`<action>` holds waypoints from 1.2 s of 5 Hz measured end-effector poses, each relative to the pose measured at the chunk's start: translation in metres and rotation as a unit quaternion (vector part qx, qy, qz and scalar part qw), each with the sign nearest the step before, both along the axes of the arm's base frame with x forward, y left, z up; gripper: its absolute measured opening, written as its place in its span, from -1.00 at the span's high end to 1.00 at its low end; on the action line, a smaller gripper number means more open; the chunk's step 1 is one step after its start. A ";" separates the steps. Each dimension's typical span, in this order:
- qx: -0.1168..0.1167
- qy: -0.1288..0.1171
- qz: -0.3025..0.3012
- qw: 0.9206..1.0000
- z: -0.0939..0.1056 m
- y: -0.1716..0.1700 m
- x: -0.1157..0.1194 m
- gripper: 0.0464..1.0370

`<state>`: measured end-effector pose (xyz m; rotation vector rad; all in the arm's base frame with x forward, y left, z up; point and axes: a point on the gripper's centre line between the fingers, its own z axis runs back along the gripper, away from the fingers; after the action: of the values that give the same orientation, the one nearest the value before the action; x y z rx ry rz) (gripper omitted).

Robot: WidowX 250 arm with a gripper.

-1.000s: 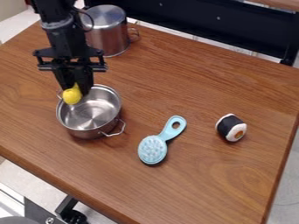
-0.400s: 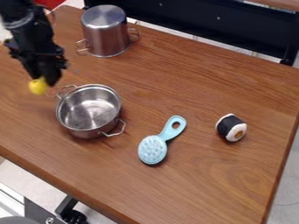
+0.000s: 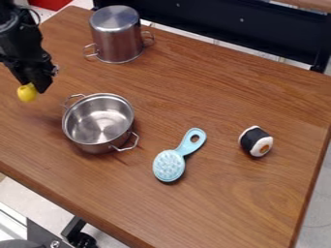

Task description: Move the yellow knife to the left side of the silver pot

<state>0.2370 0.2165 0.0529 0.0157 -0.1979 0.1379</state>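
**Yellow knife [image 3: 27, 92] in the grip, left of the silver pot [image 3: 98, 122]; lowering looks to be the step in hand**

Gripper [image 3: 36, 87]: fingers closed on the yellow knife, over the left part of the table [image 3: 213, 203], pointing down. Only one arm; it does the work.

Knife: at the fingertips, on their left side in the camera view, and apparently above the wood. A rounded yellow end shows; the rest is hidden, so long axis and blade direction cannot be told.

Key relation: the silver pot lies to the right of the knife and a little closer to the table's near edge, with open wood between them. Sideways placement therefore seems nearly done. Next move, by judgement: straight down, then release. Drifting right while lowering could catch the pot's upper-left handle [image 3: 72, 99]. A round end may roll when let go.

Further out: the silver pot stands upright and open. A taller metal pot [image 3: 116, 36] rests bottom up by the table's far left corner. The light-blue brush [image 3: 169, 165] lies right of the open pot; the toy sushi roll [image 3: 256, 141] is beyond it, towards the right edge.
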 end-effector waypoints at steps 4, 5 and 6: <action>0.025 0.003 0.010 1.000 -0.037 0.007 -0.007 0.51; 0.020 0.014 0.018 1.000 -0.042 0.001 -0.011 0.39; 0.019 0.021 0.035 0.999 -0.043 -0.002 -0.011 -0.20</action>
<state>0.2263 0.2149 0.0102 0.0632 -0.1587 0.2042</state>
